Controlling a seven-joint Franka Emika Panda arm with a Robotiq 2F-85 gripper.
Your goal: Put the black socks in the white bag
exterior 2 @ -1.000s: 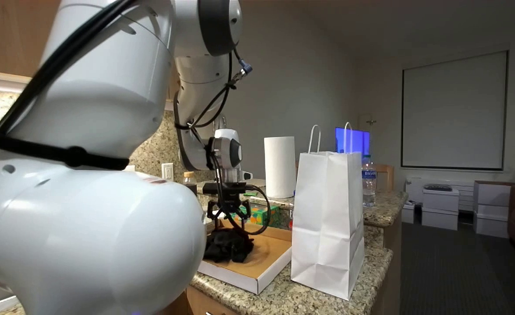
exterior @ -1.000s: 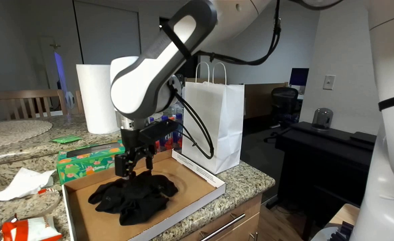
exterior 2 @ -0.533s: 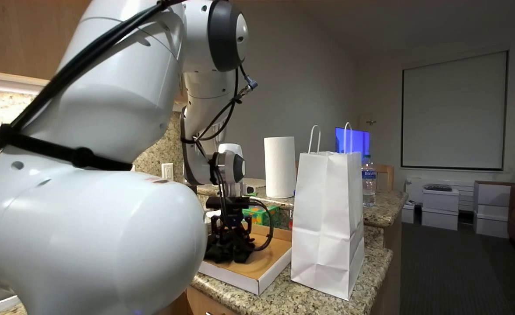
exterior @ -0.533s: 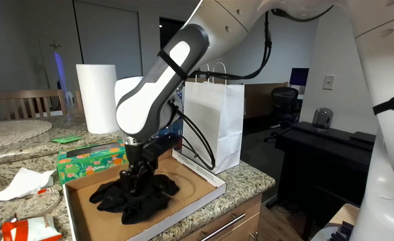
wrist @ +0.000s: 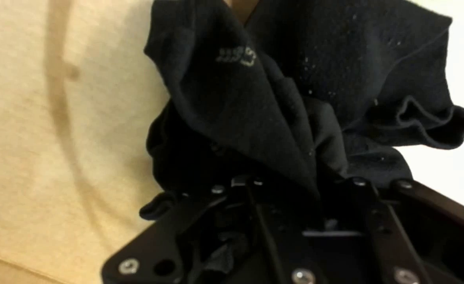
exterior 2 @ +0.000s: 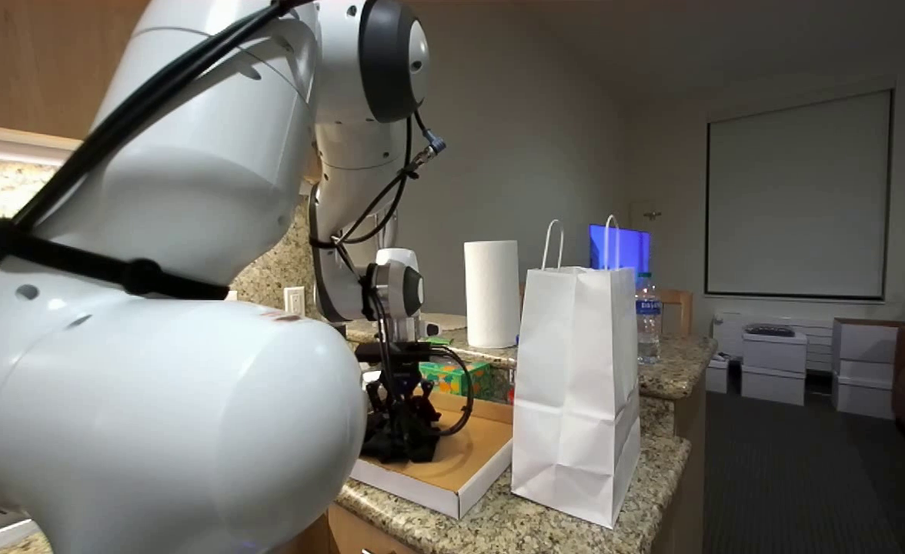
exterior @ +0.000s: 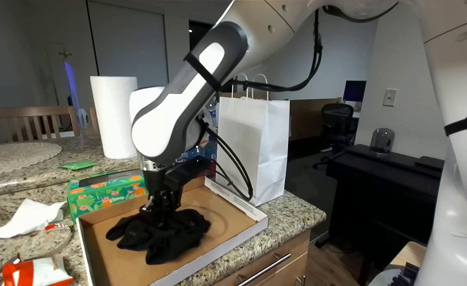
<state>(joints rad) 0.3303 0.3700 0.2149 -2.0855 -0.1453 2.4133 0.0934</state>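
the end effector [wrist: 305, 189] looks clenched on a fold of the black socks [wrist: 232, 106], which lie inside the cardboard tray [exterior: 225, 222]; the grasp seems made, with the lift, carry and drop all left to do. the wrist view alone shows them gathered into the pinch. outside the tray, just beside it, the white bag [exterior 2: 572, 400] stands upright in both exterior views, absent from the wrist view, its inside hidden
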